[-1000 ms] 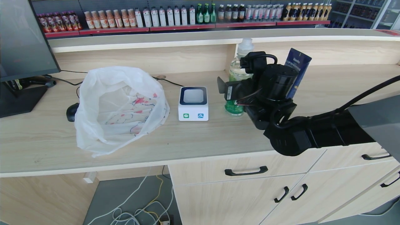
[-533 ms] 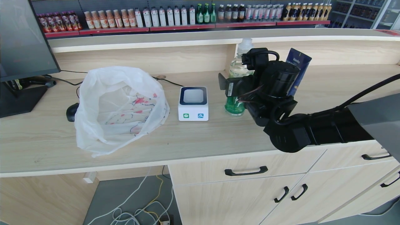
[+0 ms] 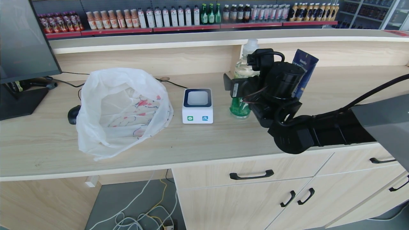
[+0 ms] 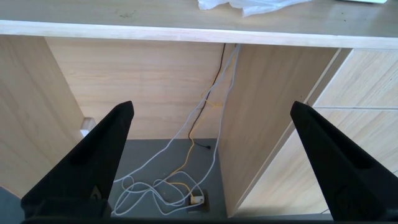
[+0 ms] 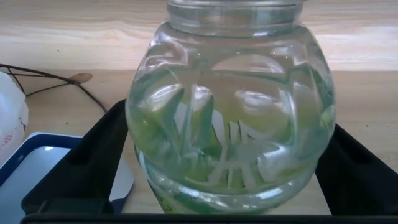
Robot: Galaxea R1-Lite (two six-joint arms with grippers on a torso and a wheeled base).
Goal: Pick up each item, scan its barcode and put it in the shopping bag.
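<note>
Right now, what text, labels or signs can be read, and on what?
No text reads clearly.
Blue box: white print, blurred.
Scanner: two small icons, green and blue, no words.
Shopping bag: red and blue print, crumpled, unreadable.
Bottle: label unreadable.
Shelf bottles: labels too small.

Bottle: a clear bottle (image 5: 230, 143) of pale green liquid is standing upright on the wooden counter (image 5: 373, 99), with the frame cutting off its neck.
Right gripper: the right gripper (image 5: 227, 121) is straddling the bottle, with one black finger (image 5: 74, 168) on each side, spread wide; whether they are touching it is too hard to tell.
Scanner: a white scanner (image 5: 37, 165) with a dark-rimmed top is sitting beside the bottle, beyond one finger.
Shopping bag: an edge of the white shopping bag (image 5: 11, 118) is showing past the scanner, farther from the bottle.
Cable: a thin dark cable (image 5: 50, 76) is lying on the counter, farther back than the bottle.
</note>
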